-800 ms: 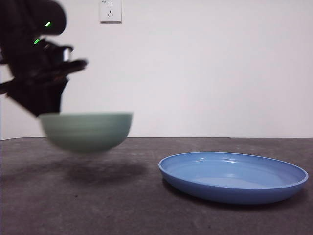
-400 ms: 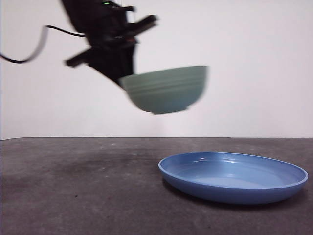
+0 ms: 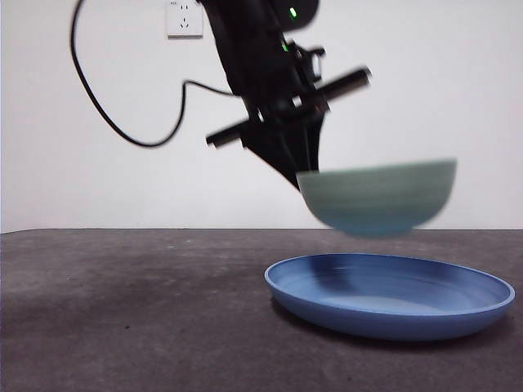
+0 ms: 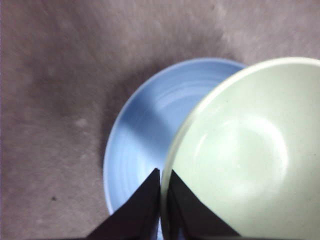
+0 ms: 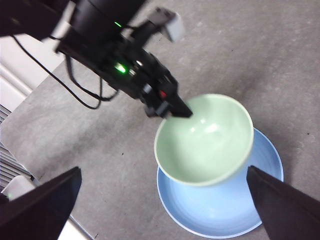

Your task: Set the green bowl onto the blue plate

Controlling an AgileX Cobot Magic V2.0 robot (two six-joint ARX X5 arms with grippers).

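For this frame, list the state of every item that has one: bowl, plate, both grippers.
green bowl: upright, empty, in the air above the plate, not touching it, held by its rim.
blue plate: flat on the table, empty.
left gripper: jaws shut on the bowl's rim, carrying it.
right gripper: jaws wide open, holding nothing, above the scene.

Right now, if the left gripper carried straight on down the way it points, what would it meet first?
Probably the blue plate: the left gripper, shut on the green bowl rim, points down over it, and the bowl would touch first. Depth is unclear.
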